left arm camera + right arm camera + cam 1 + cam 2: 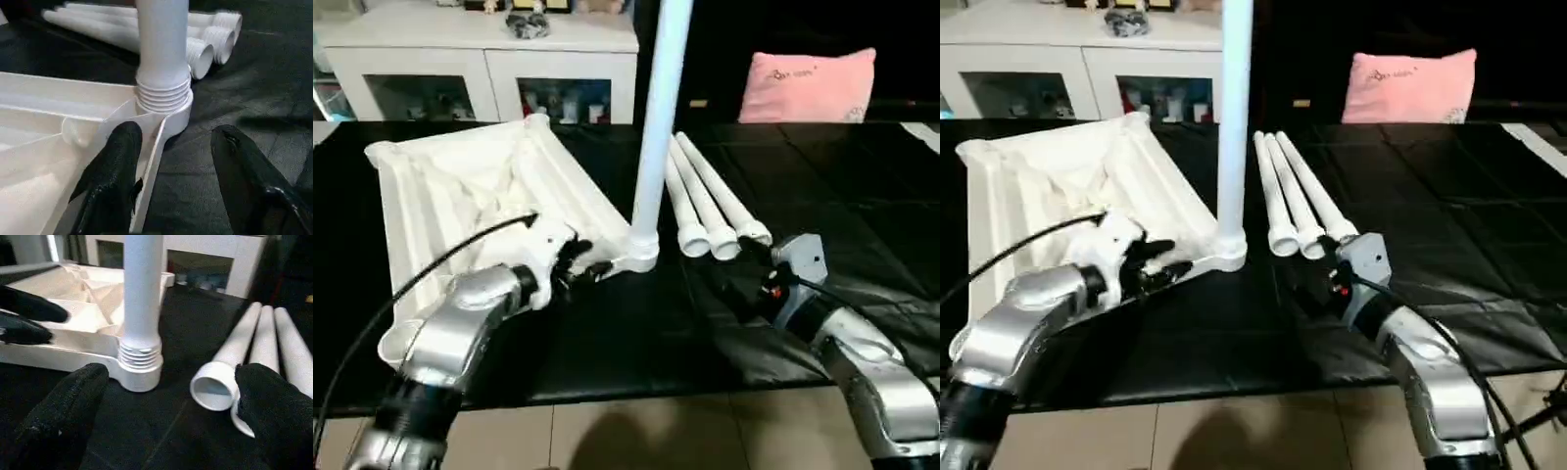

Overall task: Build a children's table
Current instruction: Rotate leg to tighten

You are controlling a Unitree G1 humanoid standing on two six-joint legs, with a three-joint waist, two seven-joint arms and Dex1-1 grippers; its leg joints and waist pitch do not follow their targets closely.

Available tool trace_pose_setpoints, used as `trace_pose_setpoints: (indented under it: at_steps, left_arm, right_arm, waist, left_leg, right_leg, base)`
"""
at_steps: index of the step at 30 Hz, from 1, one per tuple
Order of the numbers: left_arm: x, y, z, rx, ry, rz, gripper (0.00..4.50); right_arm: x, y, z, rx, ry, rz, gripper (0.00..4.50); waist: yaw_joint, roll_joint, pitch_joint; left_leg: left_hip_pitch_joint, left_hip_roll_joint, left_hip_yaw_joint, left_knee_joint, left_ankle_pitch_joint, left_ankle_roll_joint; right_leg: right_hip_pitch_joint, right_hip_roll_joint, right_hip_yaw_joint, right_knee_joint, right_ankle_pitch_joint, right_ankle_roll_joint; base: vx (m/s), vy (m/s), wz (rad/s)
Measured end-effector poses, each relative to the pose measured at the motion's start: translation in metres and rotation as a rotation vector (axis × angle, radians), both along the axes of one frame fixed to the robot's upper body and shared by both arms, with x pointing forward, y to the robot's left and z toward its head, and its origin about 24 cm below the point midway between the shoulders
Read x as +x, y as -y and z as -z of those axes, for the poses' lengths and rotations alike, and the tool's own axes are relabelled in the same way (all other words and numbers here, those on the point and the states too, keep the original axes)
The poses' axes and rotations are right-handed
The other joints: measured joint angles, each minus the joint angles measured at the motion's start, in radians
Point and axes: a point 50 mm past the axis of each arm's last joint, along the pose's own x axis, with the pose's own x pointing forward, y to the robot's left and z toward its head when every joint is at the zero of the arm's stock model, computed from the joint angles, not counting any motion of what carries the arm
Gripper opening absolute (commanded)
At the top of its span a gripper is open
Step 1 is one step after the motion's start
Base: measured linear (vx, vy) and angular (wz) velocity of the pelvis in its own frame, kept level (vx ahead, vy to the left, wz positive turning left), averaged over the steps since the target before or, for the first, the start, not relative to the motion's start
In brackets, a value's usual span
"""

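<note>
A: Report the tabletop position.
B: The tabletop [480,186] lies ribbed side up on the black mat [636,333], at left. One leg [658,117] stands upright in its near right corner socket [641,257]. Three loose legs [710,201] lie side by side just right of it.
A: Gripper status?
B: The left gripper [171,161] is released, one finger inside the tabletop's rim. The right gripper [171,411] is released near the loose legs, grasping nothing.

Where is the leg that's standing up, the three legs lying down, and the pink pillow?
Standing leg [658,127], left eye view, middle of its upright tube.
Three lying legs [1295,201], right eye view, middle tube of the bundle.
Pink pillow [813,86], left eye view, centre of its front.
</note>
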Motion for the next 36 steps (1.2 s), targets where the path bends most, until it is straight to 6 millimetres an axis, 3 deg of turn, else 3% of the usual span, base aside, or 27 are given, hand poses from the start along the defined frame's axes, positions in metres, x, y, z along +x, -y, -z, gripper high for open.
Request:
trace_pose_setpoints:
  at_steps: [3,6,9,12,19,36]
  left_arm:
    - [0.016,-0.007,0.000,0.067,-0.036,-0.025,2.55]
    - [0.024,-0.011,-0.002,0.087,-0.059,-0.053,2.55]
    - [0.025,-0.015,0.007,0.101,-0.124,-0.056,2.55]
    - [0.024,-0.012,0.007,0.073,-0.158,-0.016,2.20]
    - [0.024,-0.007,0.011,0.011,-0.198,-0.004,1.69]
    - [0.021,-0.009,0.019,0.132,-0.190,0.075,0.14]
  right_arm:
    - [-0.001,0.002,0.001,-0.033,-0.008,-0.027,4.50]
    - [-0.004,0.002,0.003,-0.035,-0.019,-0.061,4.50]
    - [-0.006,-0.002,0.005,-0.017,-0.044,-0.086,4.50]
    - [-0.008,-0.007,0.002,0.054,-0.074,-0.110,4.50]
    - [-0.011,-0.003,0.012,0.018,-0.089,-0.097,4.50]
    - [-0.010,-0.004,0.008,0.045,-0.072,-0.108,4.50]
  waist:
    - [0.003,0.001,0.000]
    - [0.003,0.008,-0.004]
    - [0.002,0.009,-0.004]
    - [0.008,0.012,-0.003]
    - [0.027,0.013,-0.002]
    - [0.026,0.012,-0.002]
  left_leg:
    - [-0.008,0.002,0.001,-0.001,0.007,0.001]
    - [-0.021,0.001,0.002,0.000,0.012,0.008]
    - [-0.028,0.001,0.003,0.000,0.012,0.011]
    - [-0.029,0.002,0.002,0.000,0.012,0.011]
    - [-0.028,0.002,0.004,0.000,0.012,0.009]
    - [-0.028,0.002,0.005,0.000,0.012,0.008]
  right_leg:
    - [-0.007,0.001,-0.001,0.000,0.007,-0.007]
    - [-0.020,0.000,0.000,-0.002,0.007,-0.007]
    - [-0.027,0.000,-0.001,-0.003,0.007,-0.007]
    - [-0.030,0.000,-0.002,-0.002,0.007,-0.007]
    - [-0.030,-0.001,-0.001,-0.001,0.008,-0.008]
    - [-0.030,-0.001,0.000,-0.002,0.008,-0.008]
  base:
    - [0.000,0.000,0.00]
    - [0.000,0.000,0.00]
    - [0.000,0.000,0.00]
    - [0.000,0.000,0.00]
    - [0.000,0.000,0.00]
    - [0.000,0.000,0.00]
